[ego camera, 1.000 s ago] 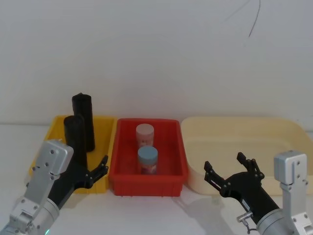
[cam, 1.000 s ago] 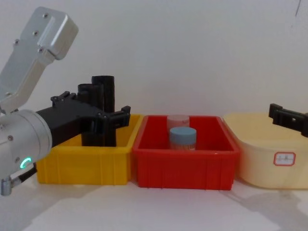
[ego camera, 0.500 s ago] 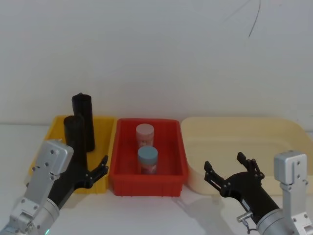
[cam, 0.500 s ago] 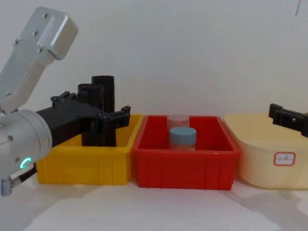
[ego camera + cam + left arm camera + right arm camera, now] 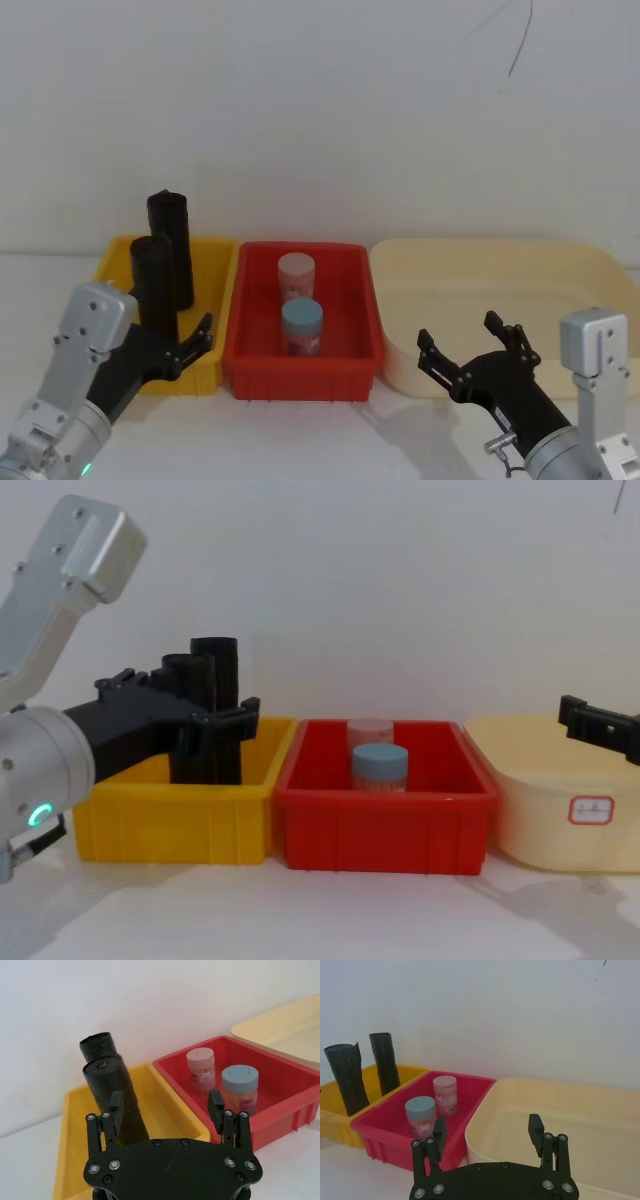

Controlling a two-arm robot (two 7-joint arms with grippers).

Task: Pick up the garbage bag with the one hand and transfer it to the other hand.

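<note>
Before a white wall, the garbage bag (image 5: 107, 1080) stands just beyond the left end effector (image 5: 166, 1102), fingers apart.

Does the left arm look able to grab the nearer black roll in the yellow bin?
Probably yes: the left gripper is open just before the nearer black roll, with nothing between them, though the roll stands toward one jaw, not mid-gap.

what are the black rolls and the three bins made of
The near garbage bag roll and far roll: thin plastic film, probably; matte black, crinkled, ragged at the top. Yellow bin, red bin, cream bin: seemingly rigid moulded plastic, smooth with a slight sheen and thick rims.
</note>
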